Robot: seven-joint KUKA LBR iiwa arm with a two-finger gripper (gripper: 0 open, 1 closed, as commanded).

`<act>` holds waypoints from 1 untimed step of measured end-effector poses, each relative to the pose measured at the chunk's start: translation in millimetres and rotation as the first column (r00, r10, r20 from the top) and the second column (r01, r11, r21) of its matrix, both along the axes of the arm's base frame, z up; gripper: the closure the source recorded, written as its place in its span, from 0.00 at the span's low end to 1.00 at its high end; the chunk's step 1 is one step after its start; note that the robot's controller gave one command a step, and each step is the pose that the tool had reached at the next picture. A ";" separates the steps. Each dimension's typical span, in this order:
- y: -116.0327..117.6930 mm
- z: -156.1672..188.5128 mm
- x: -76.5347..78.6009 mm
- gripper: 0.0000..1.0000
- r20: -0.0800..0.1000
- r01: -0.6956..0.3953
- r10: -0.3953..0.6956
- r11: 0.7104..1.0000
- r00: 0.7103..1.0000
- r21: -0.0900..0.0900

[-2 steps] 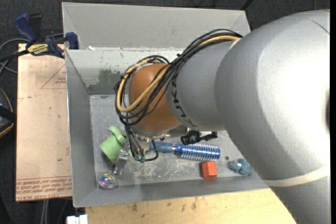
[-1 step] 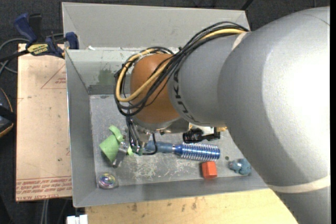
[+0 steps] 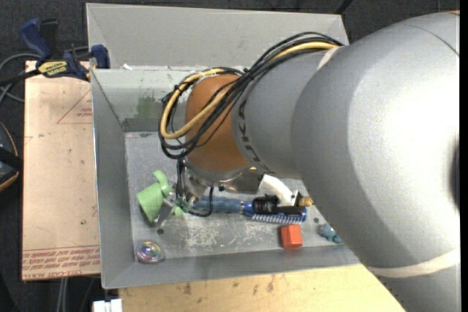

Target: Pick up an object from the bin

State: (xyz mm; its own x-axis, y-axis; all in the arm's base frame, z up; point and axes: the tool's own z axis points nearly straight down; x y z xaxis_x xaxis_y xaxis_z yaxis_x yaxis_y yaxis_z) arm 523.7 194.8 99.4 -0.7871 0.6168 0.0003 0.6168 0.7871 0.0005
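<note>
One green plastic piece [image 3: 152,201], shaped somewhat like a small funnel, lies on the left side of the floor of the bin [image 3: 110,179], close to its left wall. We take it as the thing nearest to the fingers [image 3: 178,205]. Their dark tips stand just at its right edge, under the orange wrist cover [image 3: 212,124]. Whether they are released or clenched on it we cannot tell.

We judge the piece to be light, hollow and stiff, with a smooth skin that may slip. A hold across its narrower part therefore seems better than one across the wide body. It may tip or roll away if it is pushed from one side only.

To its right a blue pen-like thing with a coiled spring [image 3: 272,210] lies along the floor, with a white piece [image 3: 276,186] behind it. Further right are an orange-red block [image 3: 291,236] and a small teal bit [image 3: 329,234]. A clear shiny ball [image 3: 149,252] rests in the front left corner, apart from the green piece. Nothing lies on the green piece, but the near wall leaves little room on that side.
</note>
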 end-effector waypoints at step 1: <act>17.3 -24.3 4.4 0.00 0.007 0.236 -0.236 0.972 0.972 0.003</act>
State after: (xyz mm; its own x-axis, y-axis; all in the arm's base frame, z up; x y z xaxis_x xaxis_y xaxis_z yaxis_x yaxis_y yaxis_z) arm 528.1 212.1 75.1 -0.6192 0.7852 -0.0031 0.7852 0.6192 0.0071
